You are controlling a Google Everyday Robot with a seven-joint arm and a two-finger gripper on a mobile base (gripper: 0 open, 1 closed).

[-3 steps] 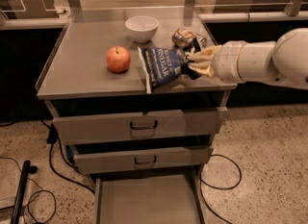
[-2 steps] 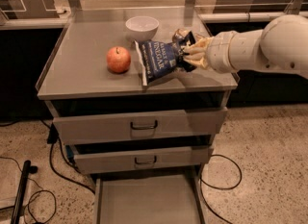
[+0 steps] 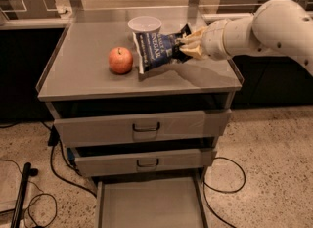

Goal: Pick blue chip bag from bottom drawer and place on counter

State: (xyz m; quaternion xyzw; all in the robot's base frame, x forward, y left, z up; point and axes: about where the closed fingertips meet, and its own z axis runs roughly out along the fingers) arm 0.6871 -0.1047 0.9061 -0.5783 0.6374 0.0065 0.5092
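Clamping the dark blue foil chip bag (image 3: 155,51) beside the round red apple (image 3: 120,59), my pincer (image 3: 189,46) holds it tilted on the grey bench (image 3: 88,70); released so, it may topple.

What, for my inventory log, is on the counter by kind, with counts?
apple: 1
white bowl: 1
blue chip bag: 1, held at its right edge by the gripper
brown-gold crumpled bag: 1, behind the gripper
Total: 4 at the counter
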